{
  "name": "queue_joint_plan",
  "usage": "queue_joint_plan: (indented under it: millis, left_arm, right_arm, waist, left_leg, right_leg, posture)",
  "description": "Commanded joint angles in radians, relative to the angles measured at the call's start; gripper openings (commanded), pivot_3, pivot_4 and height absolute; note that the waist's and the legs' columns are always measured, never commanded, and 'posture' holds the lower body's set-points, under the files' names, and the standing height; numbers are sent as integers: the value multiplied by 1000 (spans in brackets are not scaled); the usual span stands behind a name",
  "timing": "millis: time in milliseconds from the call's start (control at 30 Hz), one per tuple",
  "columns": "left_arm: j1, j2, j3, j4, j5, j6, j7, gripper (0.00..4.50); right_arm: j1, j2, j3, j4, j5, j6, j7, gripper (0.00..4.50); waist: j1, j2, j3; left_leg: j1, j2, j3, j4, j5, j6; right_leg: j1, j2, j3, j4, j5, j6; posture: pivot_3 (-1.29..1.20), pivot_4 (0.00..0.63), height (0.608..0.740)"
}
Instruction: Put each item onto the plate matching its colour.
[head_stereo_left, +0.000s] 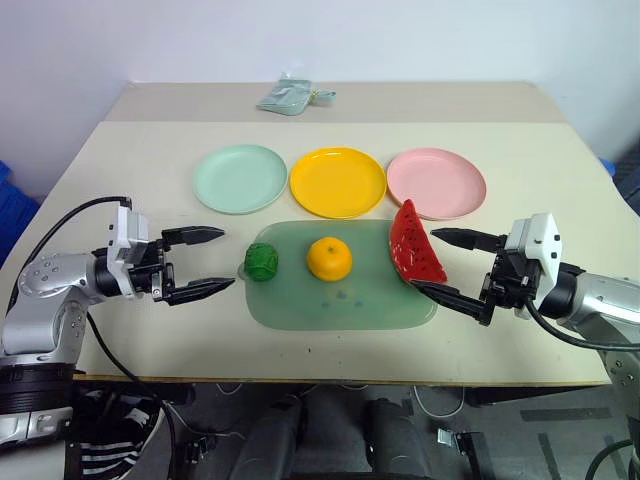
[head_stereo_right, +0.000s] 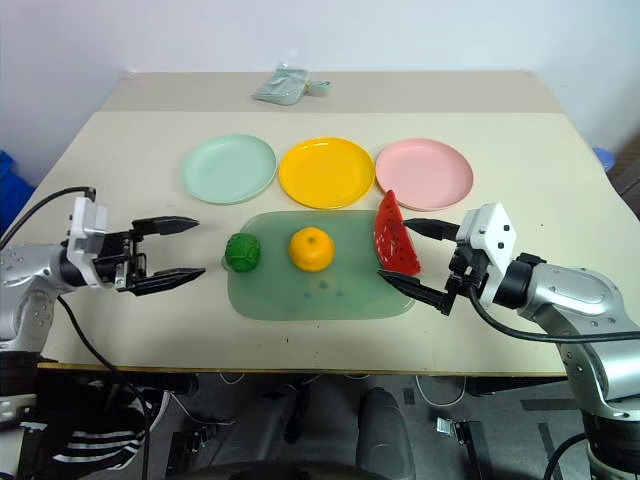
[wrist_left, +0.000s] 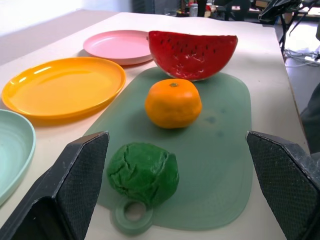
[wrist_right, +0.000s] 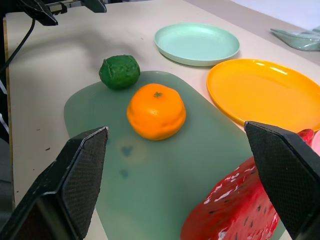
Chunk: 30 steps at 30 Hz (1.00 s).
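Note:
Three toy foods rest on a translucent green cutting board (head_stereo_left: 300, 300): a dark green ribbed vegetable (head_stereo_left: 262, 262) at its left end, a round orange (head_stereo_left: 329, 258) in the middle, a red watermelon wedge (head_stereo_left: 415, 243) at its right end. Behind the board lie a mint green plate (head_stereo_left: 240, 178), a yellow plate (head_stereo_left: 337, 181) and a pink plate (head_stereo_left: 436, 183), all bare. My left gripper (head_stereo_left: 208, 262) is open, just left of the green vegetable and pointing at it. On the other side, my right gripper (head_stereo_left: 442, 264) is open beside the watermelon wedge, empty.
A pale green pouch (head_stereo_left: 290, 96) lies at the table's far edge. Bare tabletop stretches to the left and right of the plates. The table's front edge (head_stereo_left: 330, 382) runs just below the cutting board.

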Motion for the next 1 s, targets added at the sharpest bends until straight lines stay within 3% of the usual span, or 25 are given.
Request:
queue_joint_plan:
  millis: [33,267,500,767,1000]
  left_arm:
    - [-5,22,23,-15,-17,-5,-6,4500]
    - [-8,5,12,-19,-13,-10,9,4500]
    - [-108,-10,-14,45,-1,-15,13,4500]
    - [-153,31,-56,63,41,146,102,4500]
    - [-154,-36,-82,58,46,205,206,4500]
  right_arm:
    - [-28,1,10,3,-5,-22,1,4457]
    - [-33,-16,-3,3,6,-18,14,4457]
    - [-90,-10,-5,77,-17,-50,22,4457]
    - [-198,14,73,136,-69,-62,0,4457]
    - [-265,5,134,136,-91,-16,-2,4457]
  waist:
    - [-1,0,0]
    - [1,0,0]
    - [1,0,0]
    - [-3,0,0]
    - [3,0,0]
  left_leg:
    - [0,0,0,0,0,0]
    - [0,0,0,0,0,0]
    - [0,0,0,0,0,0]
    - [0,0,1,-1,1,2]
    - [0,0,0,0,1,2]
  right_leg:
    - [0,0,0,0,0,0]
    - [0,0,0,0,0,0]
    - [0,0,0,0,0,0]
    - [-1,0,0,0,1,2]
    - [-1,0,0,0,1,2]
  posture:
    - [0,150,740]
    - [0,150,740]
    - [0,150,740]
    - [0,150,740]
    - [0,150,740]
